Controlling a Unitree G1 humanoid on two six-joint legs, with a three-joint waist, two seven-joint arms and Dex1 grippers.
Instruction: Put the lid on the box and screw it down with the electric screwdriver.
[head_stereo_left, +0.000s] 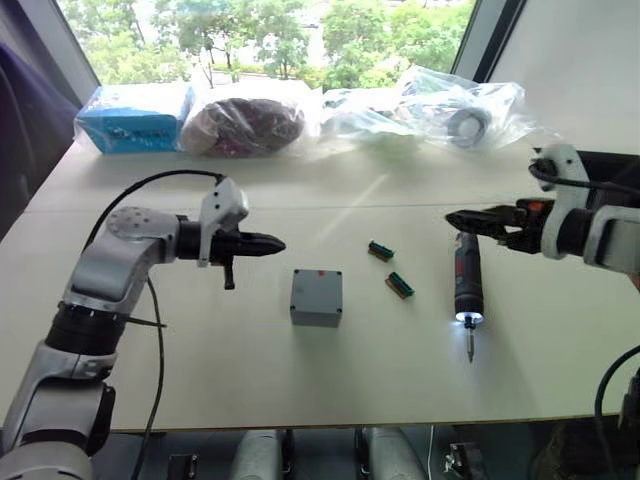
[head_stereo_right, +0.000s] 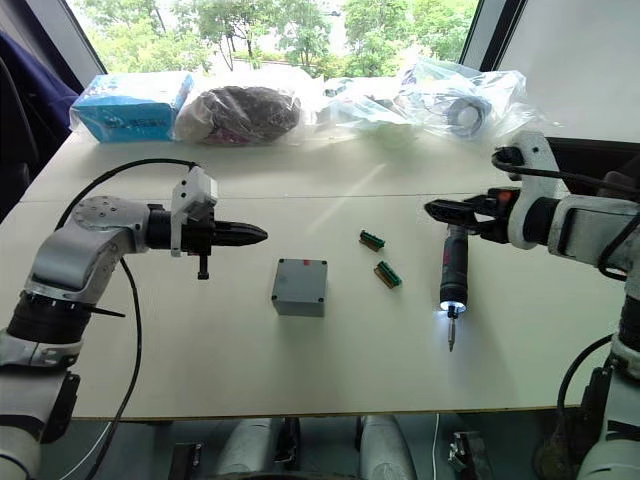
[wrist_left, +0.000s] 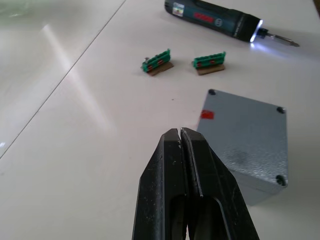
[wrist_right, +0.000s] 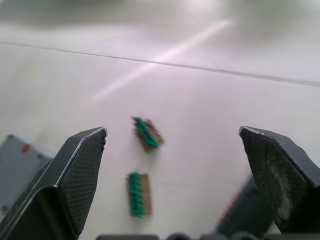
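A pale table filled the scene from the robot's head camera. Nearest the robot, a little left of centre, sat the small grey box, with a flat grey top that had screw holes at its corners and a small red mark on one side. The lid seemed already to be seated on the box, though the pictures could not confirm that.

To the right of the box, well apart, the electric screwdriver lay flat on the table, its lit tip and thin bit pointing toward the robot. Between box and screwdriver, slightly farther back, lay two small green connector blocks.

The left gripper hovered above the table just left of the box, its two black fingers pressed together and holding nothing. The right gripper hovered over the rear end of the screwdriver, fingers spread wide and empty.

Farthest away, along the table's back edge under a window, sat a blue carton and several clear plastic bags.

Judging from this, the step in hand was bringing the right gripper to the box. The next move called for the right gripper to go, still open, to the right side of the box, while the left arm would likely need to steady the box.
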